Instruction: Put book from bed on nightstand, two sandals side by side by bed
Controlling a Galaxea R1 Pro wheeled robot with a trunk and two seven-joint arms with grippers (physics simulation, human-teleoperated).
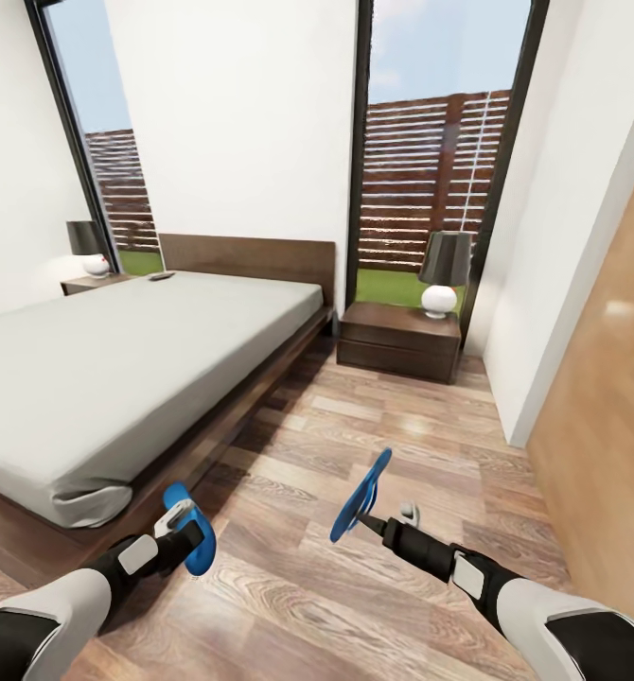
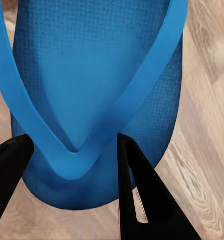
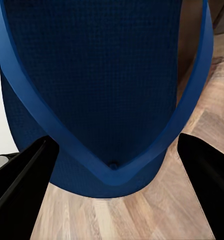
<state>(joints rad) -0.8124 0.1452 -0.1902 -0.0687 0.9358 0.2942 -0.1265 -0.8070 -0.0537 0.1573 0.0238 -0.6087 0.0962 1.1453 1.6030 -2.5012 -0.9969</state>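
A: So, where are the two thin bright blue flip-flop sandals?

B: One in each tool. The left tool holds the left-hand blue sandal low over the brown wood-plank floor, just beside the foot corner of the large low bed with the dark brown frame and off-white mattress. In the left wrist view its black fingers are closed in on the toe end, either side of the point where the strap's V meets the sole.

A: And the other?

B: The right tool grips the right-hand blue sandal by one end, standing nearly on edge above the floor, well apart from the bed. In the right wrist view the sole is a textured darker blue with a smooth strap; the fingers sit wide to either side of the toe end.

A: The nightstands?

B: A low dark brown wooden nightstand stands right of the headboard, carrying a white-based lamp with a dark shade. A second nightstand stands beyond the bed. A small flat dark object lies on the mattress near the headboard; too small to identify.
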